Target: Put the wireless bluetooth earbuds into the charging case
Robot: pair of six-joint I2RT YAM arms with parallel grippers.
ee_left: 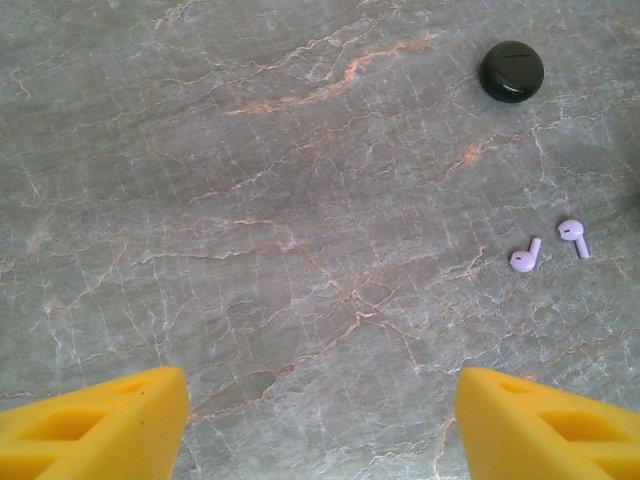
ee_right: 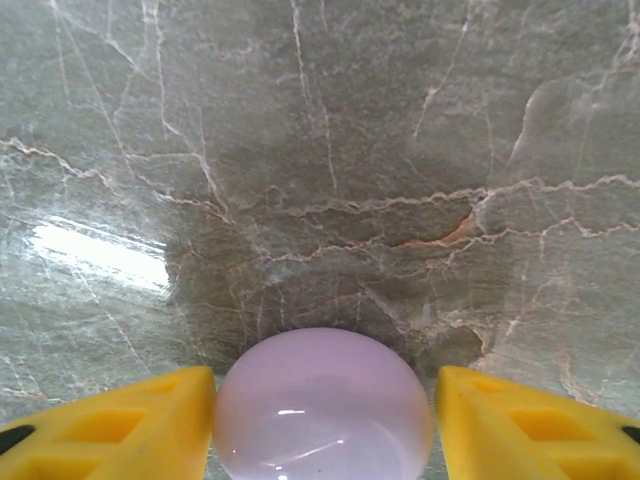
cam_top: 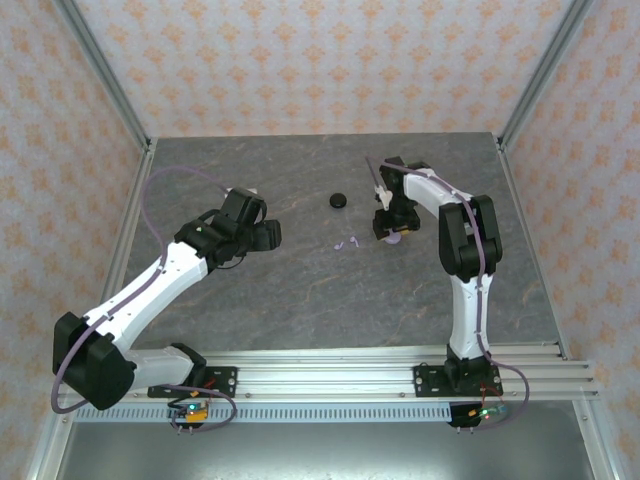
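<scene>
Right wrist view: right tool [ee_right: 323,392] flanks the lavender case [ee_right: 320,420].

left wrist view: round case [ee_left: 512,71] lay upper right on table [ee_left: 250,250] | two earbuds [ee_left: 525,259] lay side by side below it, apart | right wrist view: domed case [ee_right: 323,400] sat bottom centre between right gripper [ee_right: 325,415] fingers

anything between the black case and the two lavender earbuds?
Nothing. In the left wrist view the stretch of marble table between the black case and the lavender earbuds is bare.
</scene>
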